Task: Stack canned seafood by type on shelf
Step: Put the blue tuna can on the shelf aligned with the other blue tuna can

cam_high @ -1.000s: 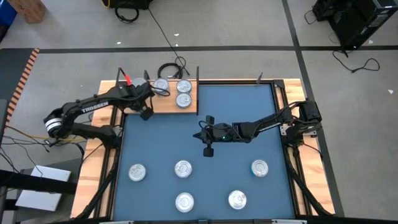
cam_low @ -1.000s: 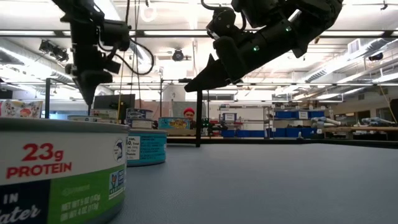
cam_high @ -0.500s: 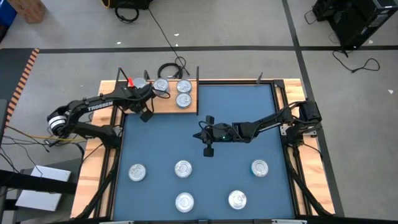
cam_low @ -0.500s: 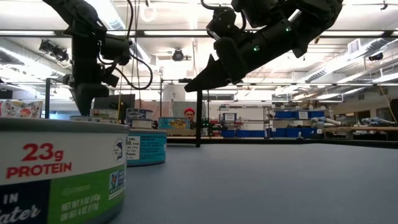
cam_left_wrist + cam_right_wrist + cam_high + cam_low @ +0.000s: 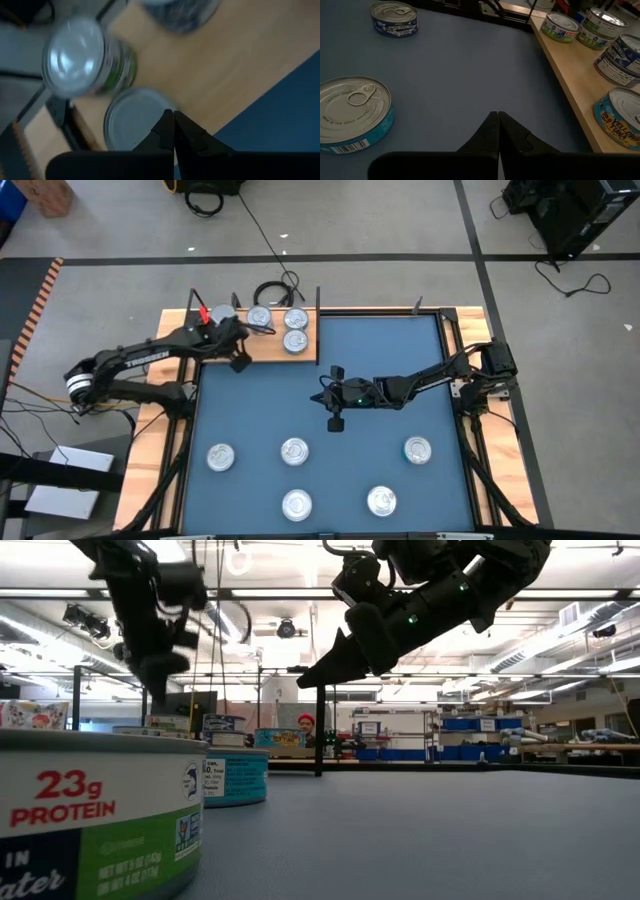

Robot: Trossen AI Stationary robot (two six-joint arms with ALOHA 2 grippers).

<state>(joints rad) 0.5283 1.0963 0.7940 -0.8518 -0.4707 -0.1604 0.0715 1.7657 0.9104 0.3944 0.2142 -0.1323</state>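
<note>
Several silver tins [image 5: 295, 340] stand on the light-brown shelf [image 5: 265, 352] at the table's far left, one on top of another [image 5: 600, 22] at the far end. More tins [image 5: 294, 450] sit on the blue mat. My left gripper [image 5: 236, 332] is shut and hovers, pointing down, over a shelf tin [image 5: 135, 117] beside a green-labelled tin [image 5: 80, 60], clear of both [image 5: 160, 670]. My right gripper [image 5: 323, 392] is shut too [image 5: 498, 117]. It hangs above the mat's middle [image 5: 303, 682], pointing toward the table's left.
Thin black uprights [image 5: 318, 300] stand at the shelf's corners. Two tins [image 5: 90, 810] sit close to the low camera at the mat's near left. Cables [image 5: 270, 288] lie behind the shelf. Bare mat [image 5: 400, 340] stretches right of the shelf.
My left gripper has risen from the shelf's left part and tipped. A tin at the shelf's far-left corner, partly in view a second ago, still shows. My right arm has kept still.
</note>
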